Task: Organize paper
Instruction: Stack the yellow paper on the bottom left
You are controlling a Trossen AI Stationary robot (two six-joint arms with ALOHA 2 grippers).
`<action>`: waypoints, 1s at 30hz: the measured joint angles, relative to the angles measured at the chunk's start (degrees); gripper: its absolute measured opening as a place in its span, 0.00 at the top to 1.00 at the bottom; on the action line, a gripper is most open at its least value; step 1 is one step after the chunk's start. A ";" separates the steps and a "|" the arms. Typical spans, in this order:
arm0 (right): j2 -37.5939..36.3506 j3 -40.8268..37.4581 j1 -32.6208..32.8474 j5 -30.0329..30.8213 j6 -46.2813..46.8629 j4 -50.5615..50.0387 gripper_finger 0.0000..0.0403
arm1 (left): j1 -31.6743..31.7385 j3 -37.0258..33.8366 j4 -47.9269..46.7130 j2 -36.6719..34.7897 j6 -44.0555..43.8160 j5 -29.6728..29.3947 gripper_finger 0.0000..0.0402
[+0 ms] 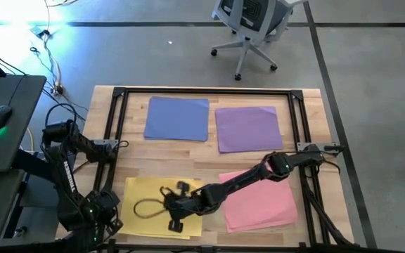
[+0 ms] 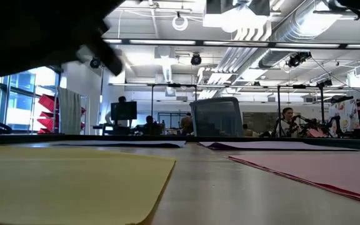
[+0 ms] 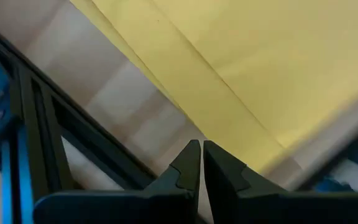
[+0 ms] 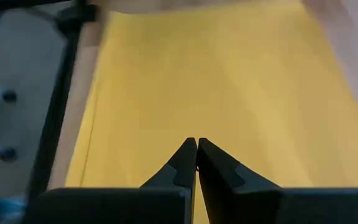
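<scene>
You have four colours of paper laid out: a periwinkle blue sheet (image 1: pixel 177 118), a purple sheet (image 1: pixel 248 128), a yellow stack (image 1: pixel 143 193) and a pink stack (image 1: pixel 262 202). The surface (image 1: pixel 209 156) under them is pale, light-grained wood, edged by a black frame (image 1: pixel 206 91). Both arms are dark, almost black, and each gripper matches: left gripper (image 3: pixel 201 149), right gripper (image 4: pixel 196 146).

A wooden table (image 1: pixel 209 158) with a black frame (image 1: pixel 202 91) carries four paper lots: blue (image 1: pixel 177 118) and purple (image 1: pixel 249 128) at the back, yellow (image 1: pixel 140 199) and pink (image 1: pixel 262 200) in front.
</scene>
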 joint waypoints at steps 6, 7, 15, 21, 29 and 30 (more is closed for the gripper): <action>-3.22 0.00 3.71 -1.20 24.37 -25.14 1.00 | 1.08 -3.23 2.57 1.94 -0.28 0.60 1.00; -3.40 0.00 4.35 -2.51 26.73 -28.08 1.00 | 1.40 -3.78 3.20 2.18 -0.17 1.37 1.00; -3.44 -4.91 6.72 -9.82 33.74 -26.90 1.00 | 8.58 -10.38 8.90 2.17 2.66 13.89 1.00; -2.66 -5.37 5.80 -9.94 35.29 -26.37 1.00 | 11.89 -13.99 12.73 1.81 6.84 16.69 1.00; -0.19 -5.31 3.24 -10.35 35.22 -26.48 1.00 | 12.22 -16.12 15.07 1.60 10.16 13.77 1.00; -0.11 -5.31 3.11 -10.38 35.05 -26.37 1.00 | 12.22 -16.11 15.12 1.64 10.68 13.48 1.00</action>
